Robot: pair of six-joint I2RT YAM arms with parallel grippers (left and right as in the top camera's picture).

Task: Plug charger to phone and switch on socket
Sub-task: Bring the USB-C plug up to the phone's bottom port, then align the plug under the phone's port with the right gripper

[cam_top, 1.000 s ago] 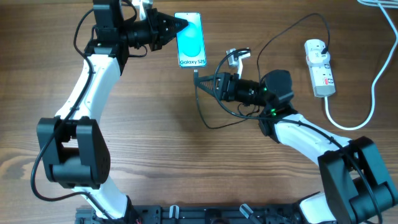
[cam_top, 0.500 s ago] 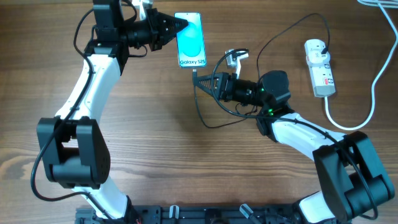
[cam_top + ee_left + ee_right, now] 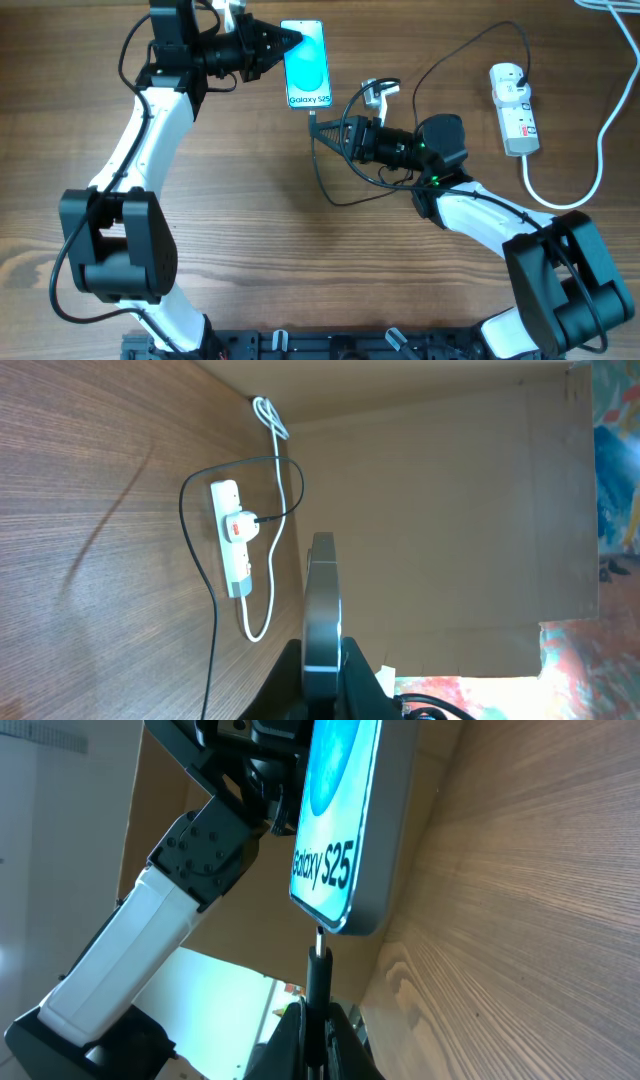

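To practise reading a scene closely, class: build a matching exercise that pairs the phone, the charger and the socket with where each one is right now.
Things:
1. phone
2. charger
3. socket

Places:
A. pinched in the right gripper, tip at the phone's bottom edge
B. lying on the table, far right side
C. held by the left gripper

Pairs: 1-C, 2-A, 3-B

The phone (image 3: pixel 306 62) has a cyan screen above a white strip with dark lettering. The socket (image 3: pixel 514 108) is white with red marks, the charger (image 3: pixel 318 970) black, the table (image 3: pixel 300 280) brown wood-grain.
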